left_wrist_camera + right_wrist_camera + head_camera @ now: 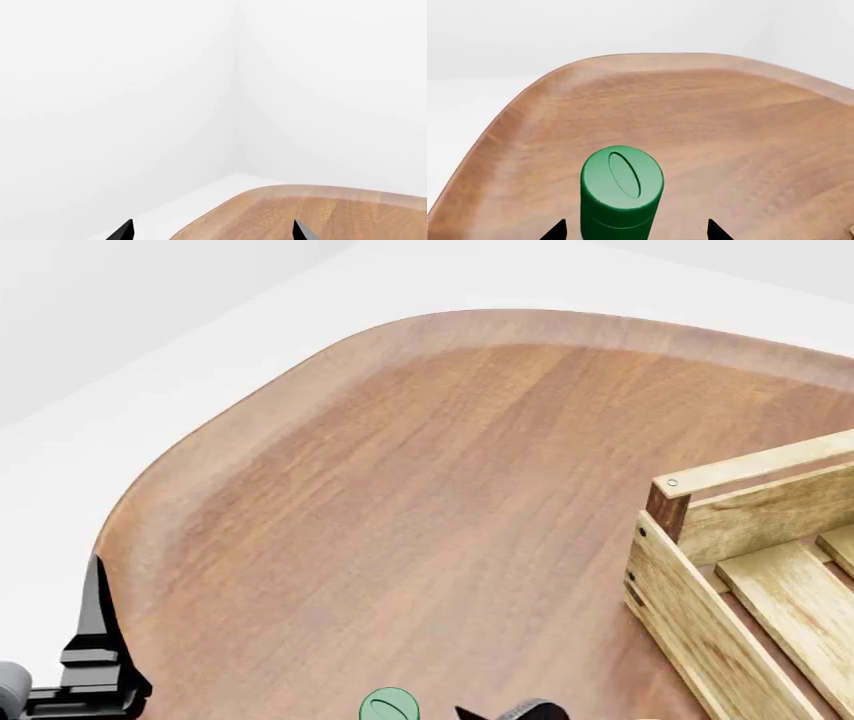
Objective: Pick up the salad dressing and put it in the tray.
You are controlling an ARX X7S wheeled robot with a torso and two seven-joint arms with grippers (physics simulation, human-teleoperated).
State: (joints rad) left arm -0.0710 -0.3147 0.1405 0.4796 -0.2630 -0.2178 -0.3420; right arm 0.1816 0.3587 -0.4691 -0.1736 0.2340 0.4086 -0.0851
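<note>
**Asker:** What does your left wrist camera show?

**Robot:** Mostly white wall and a room corner. Low in the picture lies the rounded edge of the brown wooden table with the raised rim (313, 210). Two black tips of my left pincer (213, 231) poke in, set wide apart with nothing between them, so it is apart and empty.

**Asker:** And from your head?

**Robot:** The same table fills most of the view. At my right stands the large light-wood slatted crate with a dark brown corner post (727, 590), only its near corner and a few floor slats visible. At the bottom edge, near the middle, I see the round green cap of the salad dressing bottle (388, 706), on the table side, outside the crate and well apart from it. Just beside the cap a dark piece of my right pincer (514, 710) shows, too little to judge from here. My left arm's black hardware sits at the lower left corner, over the table's edge.

**Asker:** The right wrist camera?

**Robot:** The green cap, with an oval recess in its top, stands upright and close up. My right pincer's two black tips flank it, one on each side, with clear gaps between them and the cap. So that pincer is apart, straddling the bottle without touching it.
</note>
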